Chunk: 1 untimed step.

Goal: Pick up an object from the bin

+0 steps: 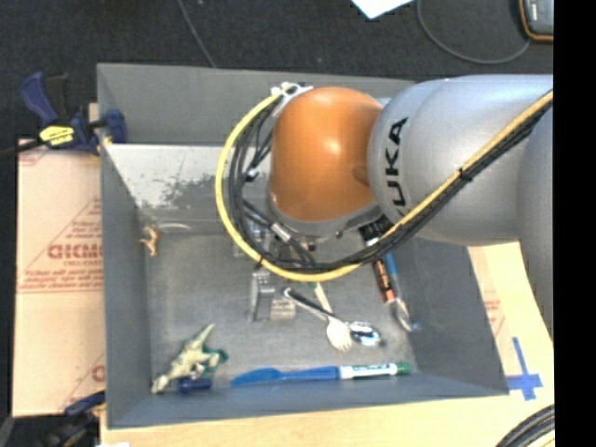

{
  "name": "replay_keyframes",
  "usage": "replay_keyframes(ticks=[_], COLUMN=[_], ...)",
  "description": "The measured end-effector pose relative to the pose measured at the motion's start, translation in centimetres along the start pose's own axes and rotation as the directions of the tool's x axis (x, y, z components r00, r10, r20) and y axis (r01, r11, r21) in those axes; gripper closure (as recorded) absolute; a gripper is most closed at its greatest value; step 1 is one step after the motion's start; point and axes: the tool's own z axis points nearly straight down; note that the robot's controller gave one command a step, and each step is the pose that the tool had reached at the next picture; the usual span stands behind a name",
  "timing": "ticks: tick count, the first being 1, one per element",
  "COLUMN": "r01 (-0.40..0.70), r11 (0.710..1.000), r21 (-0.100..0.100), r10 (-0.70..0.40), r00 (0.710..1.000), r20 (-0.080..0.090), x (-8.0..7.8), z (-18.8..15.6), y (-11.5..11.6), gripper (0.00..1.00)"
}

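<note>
My gripper (265, 303) hangs under the arm's orange cover, low over the bin floor near the middle. Just to its right lie a white plastic spoon (328, 325) and a shiny metal spoon (365, 333), crossing each other. An orange and blue handled tool (387, 281) lies further right, partly under the arm. I see nothing held in the gripper.
A blue plastic knife and a white marker with a green cap lie end to end along the bin's front wall. A pale green toy dinosaur (191, 361) sits in the front left corner. A small tan piece (149, 240) rests by the left wall.
</note>
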Motion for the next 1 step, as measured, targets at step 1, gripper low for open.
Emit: replay_keyframes(ticks=[1], r01=[-0.005], r11=[1.000], r21=[-0.001], r10=[0.005], r00=[1.000], r20=[0.008], x=[-0.17], z=[-0.45], y=[-0.08], gripper=[0.00])
